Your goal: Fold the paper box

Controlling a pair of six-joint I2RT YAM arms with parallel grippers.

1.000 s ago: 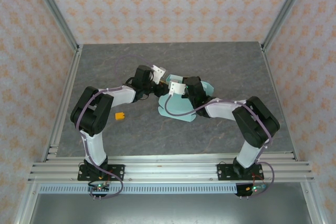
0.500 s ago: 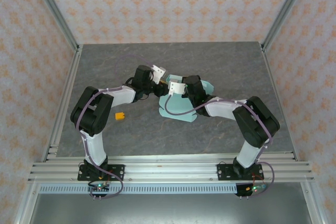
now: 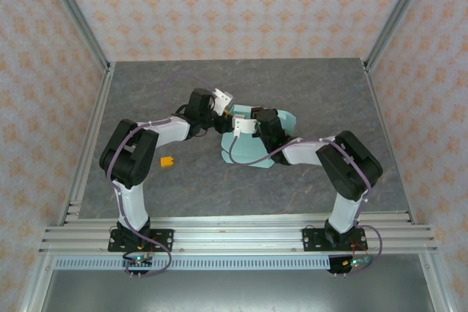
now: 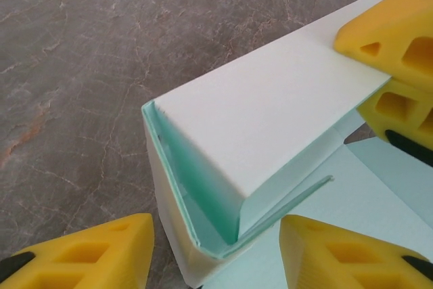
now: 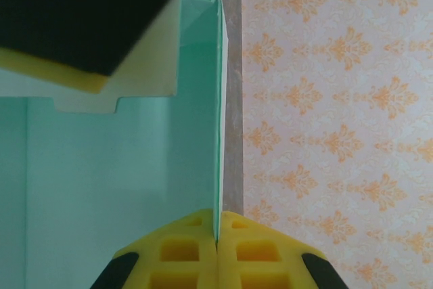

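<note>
Since the earlier frame, the right arm's elbow had been swung inward and the left jaws had been spread wider. The paper box (image 3: 252, 150) was seen half-formed at the middle of the worktop (image 3: 183, 195), one wall raised. The left jaws were released, straddling a folded corner without pinching it. The right jaws were clenched on a thin upright card edge. The card was judged light, thin and easily creased, so it would best be taken on panel edges near the fold lines.

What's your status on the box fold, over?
Right end effector shut on a wall of the box. Left end effector open, straddling its folded corner. Fold part done. Orange piece lies well apart, not blocking.
</note>
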